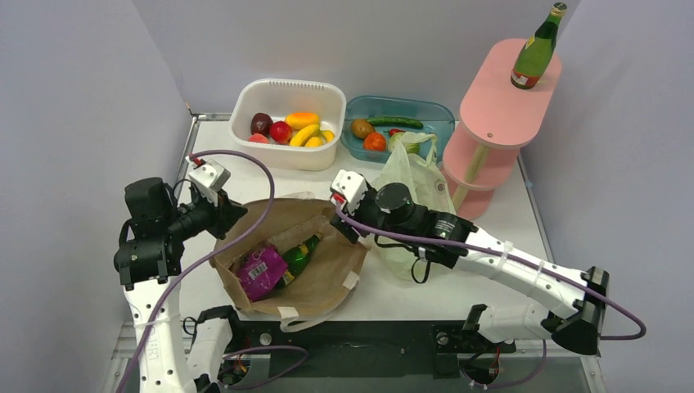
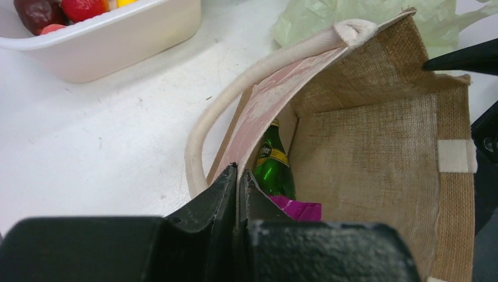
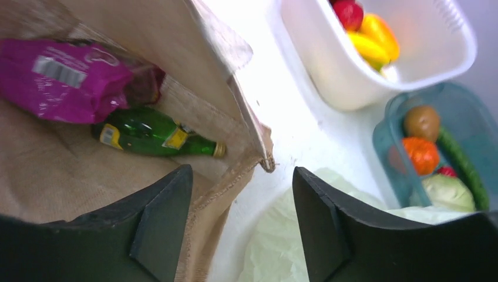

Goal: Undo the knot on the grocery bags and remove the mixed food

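The brown bag (image 1: 327, 266) lies open on the table with a purple snack packet (image 1: 260, 273) and a green glass bottle (image 1: 299, 255) inside. My left gripper (image 1: 232, 214) is shut on the bag's left rim; in the left wrist view the jaws (image 2: 241, 171) pinch the edge beside the white handle (image 2: 202, 138), with the bottle (image 2: 273, 170) just beyond. My right gripper (image 1: 342, 228) is open, its fingers either side of the bag's right rim (image 3: 226, 185) without closing on it. The pale green plastic bag (image 1: 413, 184) sits behind my right arm, handles loose.
A white tub (image 1: 286, 90) of fruit and a teal tray (image 1: 434, 115) of vegetables stand at the back. A pink tiered stand (image 1: 499, 115) at the back right carries another green bottle (image 1: 538, 49). Grey walls close in on both sides.
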You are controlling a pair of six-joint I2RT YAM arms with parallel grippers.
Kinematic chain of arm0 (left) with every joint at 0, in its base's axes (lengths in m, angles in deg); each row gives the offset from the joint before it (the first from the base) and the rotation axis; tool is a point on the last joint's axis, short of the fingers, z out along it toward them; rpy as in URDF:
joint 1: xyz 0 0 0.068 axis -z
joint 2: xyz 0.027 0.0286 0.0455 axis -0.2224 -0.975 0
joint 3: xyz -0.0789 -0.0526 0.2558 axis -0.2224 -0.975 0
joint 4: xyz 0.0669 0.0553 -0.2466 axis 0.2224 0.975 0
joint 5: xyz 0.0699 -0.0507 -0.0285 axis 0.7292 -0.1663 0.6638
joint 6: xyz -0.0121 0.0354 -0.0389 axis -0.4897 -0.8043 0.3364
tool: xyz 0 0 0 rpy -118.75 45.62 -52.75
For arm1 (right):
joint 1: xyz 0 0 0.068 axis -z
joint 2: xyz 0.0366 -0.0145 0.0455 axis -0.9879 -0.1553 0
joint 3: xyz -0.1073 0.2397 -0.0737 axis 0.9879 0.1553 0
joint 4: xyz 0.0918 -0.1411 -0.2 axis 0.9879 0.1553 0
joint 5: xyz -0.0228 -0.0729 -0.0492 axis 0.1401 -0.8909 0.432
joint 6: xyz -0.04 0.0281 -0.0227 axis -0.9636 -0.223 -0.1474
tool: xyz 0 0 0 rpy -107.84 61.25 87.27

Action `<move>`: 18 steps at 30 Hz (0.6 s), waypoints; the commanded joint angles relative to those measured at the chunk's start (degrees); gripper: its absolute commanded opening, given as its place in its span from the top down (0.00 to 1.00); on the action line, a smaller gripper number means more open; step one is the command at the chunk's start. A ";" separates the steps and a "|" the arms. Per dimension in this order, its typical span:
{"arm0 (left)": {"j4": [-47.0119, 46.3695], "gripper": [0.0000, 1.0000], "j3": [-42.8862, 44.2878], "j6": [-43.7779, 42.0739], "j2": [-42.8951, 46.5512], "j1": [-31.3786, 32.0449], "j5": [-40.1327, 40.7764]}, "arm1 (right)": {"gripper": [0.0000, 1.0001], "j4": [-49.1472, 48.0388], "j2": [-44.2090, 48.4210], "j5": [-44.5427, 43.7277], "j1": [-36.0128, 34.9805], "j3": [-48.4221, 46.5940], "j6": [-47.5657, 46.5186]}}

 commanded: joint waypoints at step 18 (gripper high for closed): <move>-9.78 1.00 -3.56 2.93 -0.31 -0.22 -4.04 | 0.33 -8.31 -16.04 15.44 -18.64 -7.22 -31.50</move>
